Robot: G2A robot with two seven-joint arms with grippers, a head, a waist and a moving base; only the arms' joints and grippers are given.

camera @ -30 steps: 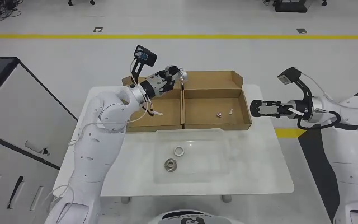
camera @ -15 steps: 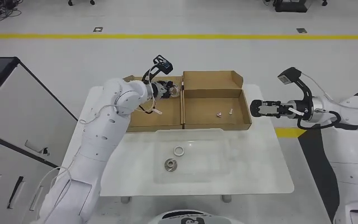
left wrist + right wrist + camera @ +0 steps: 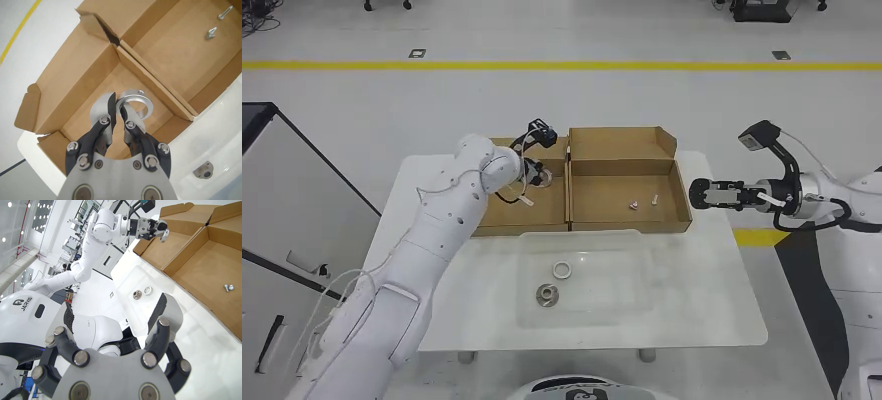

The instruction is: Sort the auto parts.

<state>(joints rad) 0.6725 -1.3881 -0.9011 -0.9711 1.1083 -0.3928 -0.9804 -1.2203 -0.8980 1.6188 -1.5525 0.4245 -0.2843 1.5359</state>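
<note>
My left gripper (image 3: 118, 106) is shut on the wall of a silver collar ring (image 3: 135, 103) with a set screw, one finger inside the ring and one outside. It hangs over the left cardboard box (image 3: 537, 212), near the divider; the left gripper (image 3: 539, 172) also shows from above. The right cardboard box (image 3: 607, 205) holds two small bolts (image 3: 635, 204). My right gripper (image 3: 697, 192) stands open with nothing in it, just off the right box's outer wall. A white ring (image 3: 562, 269) and a flanged hub (image 3: 545, 293) lie in the clear tray (image 3: 642, 290).
Both boxes stand side by side at the table's far half, flaps raised along their far edges. The tray sits in front of them, near the table's front. A grey cabinet (image 3: 282, 200) stands left of the table.
The left arm has swung its wrist down and toward the table, carrying the collar ring from above the boxes' far edge to low over the left box. The right arm has not moved.
</note>
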